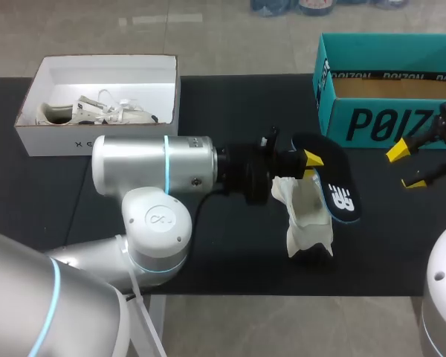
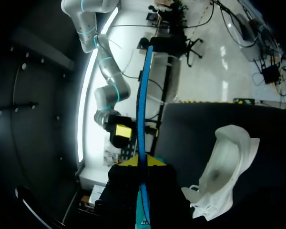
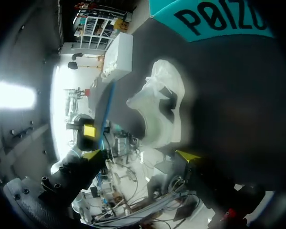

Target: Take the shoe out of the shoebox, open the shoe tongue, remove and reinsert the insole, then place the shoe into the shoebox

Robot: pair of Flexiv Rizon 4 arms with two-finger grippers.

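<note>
- Our left gripper (image 1: 310,162), right of centre in the head view, is clenched on one side edge of the insole (image 1: 336,186). With so narrow a hold, the insole may twist or slip.
- The white shoe (image 1: 306,216) sits unheld on the black mat (image 1: 230,111) just below it, so pushing the insole in could shove or tip it.
- Our right gripper (image 1: 406,167), at the right edge below the teal shoebox (image 1: 372,123), is released and empty, so nothing steadies the shoe.

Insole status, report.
Left gripper shut on insole, out of the shoe. Right gripper open, empty, by teal box. No obstruction seen.
</note>
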